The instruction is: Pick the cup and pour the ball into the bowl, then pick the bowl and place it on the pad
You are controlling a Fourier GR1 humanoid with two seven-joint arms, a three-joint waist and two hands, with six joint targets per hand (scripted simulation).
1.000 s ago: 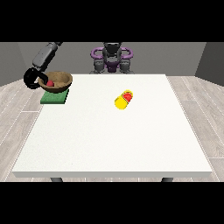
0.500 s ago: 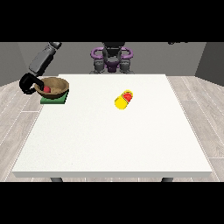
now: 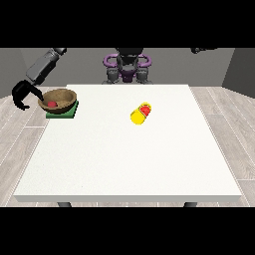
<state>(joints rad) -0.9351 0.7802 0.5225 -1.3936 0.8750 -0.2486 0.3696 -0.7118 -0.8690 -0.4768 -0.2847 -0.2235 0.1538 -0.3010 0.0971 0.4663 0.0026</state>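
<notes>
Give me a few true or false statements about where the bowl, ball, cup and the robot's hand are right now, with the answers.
1. The brown wooden bowl sits on the green square pad. True.
2. The small red ball lies on the white table beside the cup. False: it lies inside the bowl.
3. The yellow cup with a red inside stands upright. False: it lies on its side near the table's middle.
4. The black hand at the view's left is off the table's left edge, beside the bowl. True.
5. The cup rests on the pad. False: it lies apart from it on the bare table.
</notes>
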